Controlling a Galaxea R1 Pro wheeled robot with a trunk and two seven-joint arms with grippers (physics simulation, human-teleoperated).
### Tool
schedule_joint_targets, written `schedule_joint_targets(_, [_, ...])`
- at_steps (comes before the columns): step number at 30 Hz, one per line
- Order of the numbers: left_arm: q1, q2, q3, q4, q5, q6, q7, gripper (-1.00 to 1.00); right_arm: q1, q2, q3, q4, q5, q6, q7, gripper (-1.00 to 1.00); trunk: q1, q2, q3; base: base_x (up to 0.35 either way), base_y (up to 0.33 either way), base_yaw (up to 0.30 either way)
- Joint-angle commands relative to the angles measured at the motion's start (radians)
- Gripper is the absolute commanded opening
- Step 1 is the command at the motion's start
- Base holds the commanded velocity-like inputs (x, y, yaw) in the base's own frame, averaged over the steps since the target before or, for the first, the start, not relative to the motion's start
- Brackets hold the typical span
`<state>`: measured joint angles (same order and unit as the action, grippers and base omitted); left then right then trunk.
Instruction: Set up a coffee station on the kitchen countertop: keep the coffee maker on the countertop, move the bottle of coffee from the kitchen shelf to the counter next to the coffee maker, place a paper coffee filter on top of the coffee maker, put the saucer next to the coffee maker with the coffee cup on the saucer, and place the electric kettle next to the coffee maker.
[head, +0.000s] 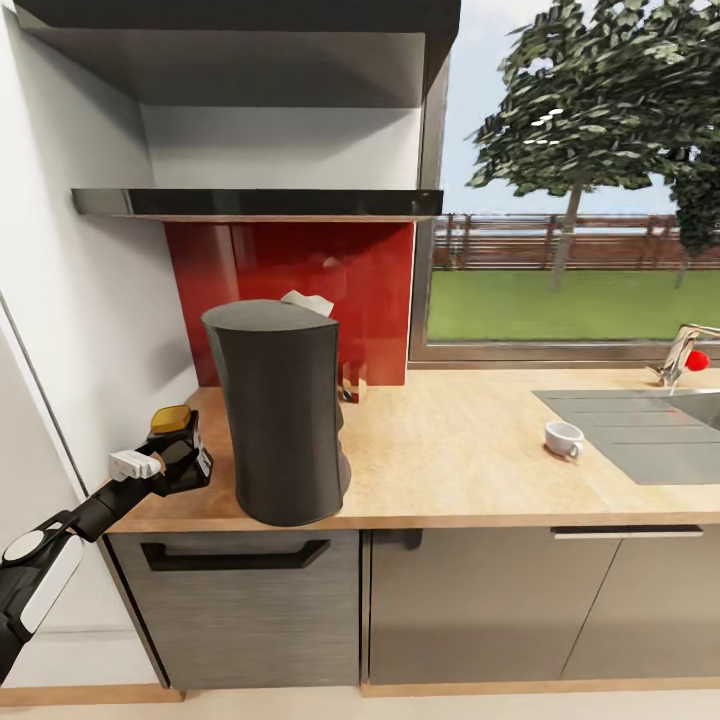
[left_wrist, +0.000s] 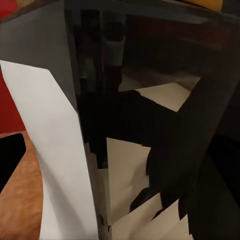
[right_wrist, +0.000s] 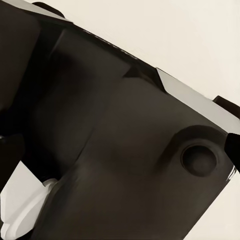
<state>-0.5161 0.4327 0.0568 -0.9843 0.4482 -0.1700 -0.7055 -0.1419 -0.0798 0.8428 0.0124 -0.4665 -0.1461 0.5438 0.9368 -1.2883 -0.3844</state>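
The tall dark grey coffee maker (head: 282, 410) stands at the left end of the kitchen countertop (head: 450, 470). A white crumpled paper coffee filter (head: 307, 301) lies on top of it. Just left of the machine, my left gripper (head: 178, 462) is open around the bottle of coffee (head: 186, 450), a dark jar with an amber cap. The left wrist view has the jar (left_wrist: 150, 125) very close. A white coffee cup (head: 564, 438) sits on the counter beside the sink. The black kitchen shelf (head: 260, 203) hangs above. The saucer and the electric kettle are out of view.
A grey sink (head: 640, 430) with a tap (head: 682, 355) lies at the right. A small glossy item (head: 352, 384) peeks out behind the coffee maker against the red backsplash (head: 300, 270). A white wall (head: 70, 330) borders the counter's left end. The right wrist view has dark robot parts (right_wrist: 120, 150).
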Motion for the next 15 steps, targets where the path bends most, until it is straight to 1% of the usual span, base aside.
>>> schedule_joint_targets(1, [-0.001, 0.001, 0.000, 0.001, 0.006, 0.000, -0.005, -1.00, -0.001, 0.000, 0.009, 0.001, -0.009, -0.004, 0.004, 1.00, 0.000, -0.001, -0.001, 0.000, 0.000, 0.000])
schedule_joint_targets(8, [-0.001, 0.000, 0.000, 0.001, 0.006, 0.000, -0.005, -1.00, -0.001, 0.000, 0.009, 0.001, -0.008, -0.004, 0.005, 1.00, 0.027, -0.050, -0.023, 0.000, 0.000, 0.000])
schedule_joint_targets(13, [-0.001, 0.000, 0.000, 0.001, 0.006, 0.000, -0.005, -1.00, -0.001, 0.000, 0.009, 0.001, -0.008, -0.004, 0.005, 1.00, 0.027, -0.050, -0.023, 0.000, 0.000, 0.000])
schedule_joint_targets(15, [-0.001, 0.000, 0.000, 0.001, 0.006, 0.000, -0.005, -1.00, -0.001, 0.000, 0.009, 0.001, -0.008, -0.004, 0.005, 1.00, 0.034, -0.064, -0.029, 0.000, 0.000, 0.000])
